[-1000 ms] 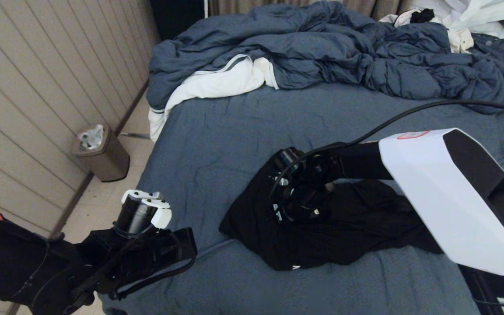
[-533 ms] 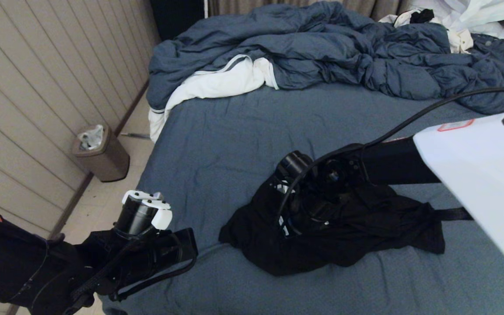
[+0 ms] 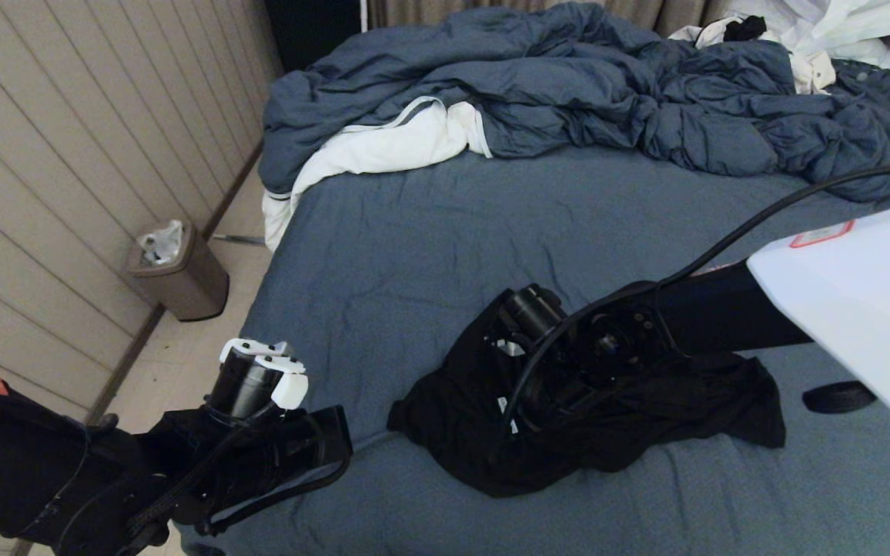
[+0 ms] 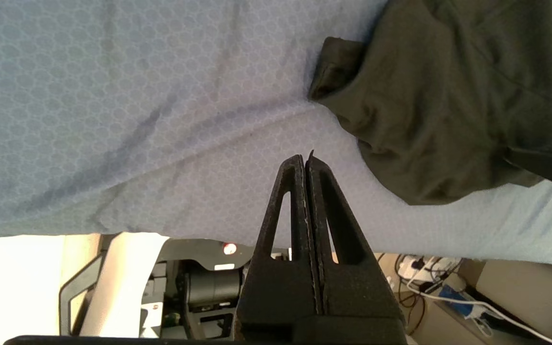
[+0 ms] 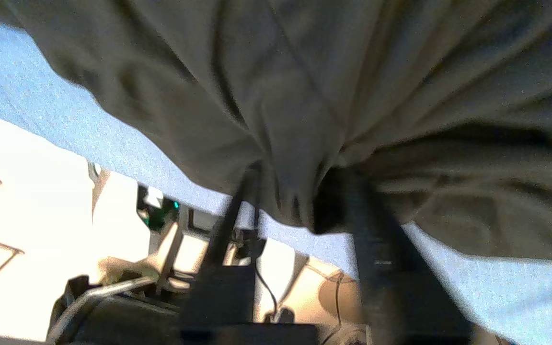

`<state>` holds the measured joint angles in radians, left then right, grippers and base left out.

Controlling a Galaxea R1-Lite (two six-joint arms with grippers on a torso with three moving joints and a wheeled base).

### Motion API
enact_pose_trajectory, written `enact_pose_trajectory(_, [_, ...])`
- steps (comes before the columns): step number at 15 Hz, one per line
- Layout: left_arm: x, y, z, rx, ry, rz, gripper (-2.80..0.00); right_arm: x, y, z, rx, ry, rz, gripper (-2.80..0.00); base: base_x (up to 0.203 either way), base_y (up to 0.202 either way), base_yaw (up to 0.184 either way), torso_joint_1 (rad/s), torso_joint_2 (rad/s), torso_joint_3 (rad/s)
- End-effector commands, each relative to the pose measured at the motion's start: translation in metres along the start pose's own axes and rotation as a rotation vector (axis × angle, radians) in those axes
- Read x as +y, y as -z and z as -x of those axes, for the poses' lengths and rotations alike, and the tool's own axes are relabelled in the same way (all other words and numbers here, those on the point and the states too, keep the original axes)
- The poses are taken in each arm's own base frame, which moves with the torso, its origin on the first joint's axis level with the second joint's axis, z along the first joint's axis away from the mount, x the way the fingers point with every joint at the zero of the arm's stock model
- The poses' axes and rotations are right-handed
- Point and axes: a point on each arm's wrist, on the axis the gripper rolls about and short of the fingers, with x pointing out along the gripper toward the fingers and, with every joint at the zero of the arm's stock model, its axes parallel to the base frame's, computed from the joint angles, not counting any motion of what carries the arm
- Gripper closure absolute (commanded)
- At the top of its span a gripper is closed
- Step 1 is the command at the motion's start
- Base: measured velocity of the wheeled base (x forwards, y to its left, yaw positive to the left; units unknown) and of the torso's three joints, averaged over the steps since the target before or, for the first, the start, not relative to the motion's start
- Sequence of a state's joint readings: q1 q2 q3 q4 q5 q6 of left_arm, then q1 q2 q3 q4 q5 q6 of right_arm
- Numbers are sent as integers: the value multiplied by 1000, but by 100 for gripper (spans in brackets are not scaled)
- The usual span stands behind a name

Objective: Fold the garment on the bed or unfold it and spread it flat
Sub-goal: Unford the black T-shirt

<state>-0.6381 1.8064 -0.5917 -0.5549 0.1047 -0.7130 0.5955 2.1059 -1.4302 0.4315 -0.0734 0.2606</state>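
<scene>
Lying in a crumpled black heap, the garment (image 3: 630,432) sat on the bed (image 3: 429,232), on the slate-blue sheet close to the bed's near edge and well apart from the puffy blue-grey duvet (image 3: 568,85) bunched at the bed's far end; no print showed on the folds that faced up. The right tool (image 5: 300,211) was down in the garment, on the side of the heap nearer the bed's left edge; in the right wrist view its two dark fingers (image 5: 237,211) stood apart with a bunch of the black cloth hanging between them, though whether they pinched that cloth I could not tell. The left tool (image 4: 305,165) hovered by the near left corner of the bed, its fingers pressed flat together and holding nothing; it stayed clear of the garment, whose nearest fold lay beside it on the sheet. A white cloth with a grey stripe (image 3: 368,154) spilled from under the duvet over the bed's left edge; a small waste bin (image 3: 178,270) stood on the floor beside the bed, against the panelled wall.
</scene>
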Motion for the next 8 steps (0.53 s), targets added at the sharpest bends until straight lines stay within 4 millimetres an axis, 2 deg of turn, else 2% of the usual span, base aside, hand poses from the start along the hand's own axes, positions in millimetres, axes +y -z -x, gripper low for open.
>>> enact_pose_trajectory(1, [0, 0, -1, -3, -1, 6, 0, 1, 0, -2, -9, -3, 2, -280, 0, 0, 0, 0, 0, 0])
enact_pose_trajectory(4, [0, 0, 0, -4, 1, 6, 0, -6, -6, 13, -52, -1, -15, -280, 0, 0, 0, 0, 0, 0])
enact_pose_trajectory(7, [-1, -2, 2, -11, 8, 6, 0, -48, -15, 41, -122, 39, -116, -280, 0, 0, 0, 0, 0, 0])
enact_pose_trajectory(8, [-1, -2, 3, -15, 9, 7, 0, -67, -17, 50, -143, 61, -157, 0, 0, 0, 0, 0, 0, 0])
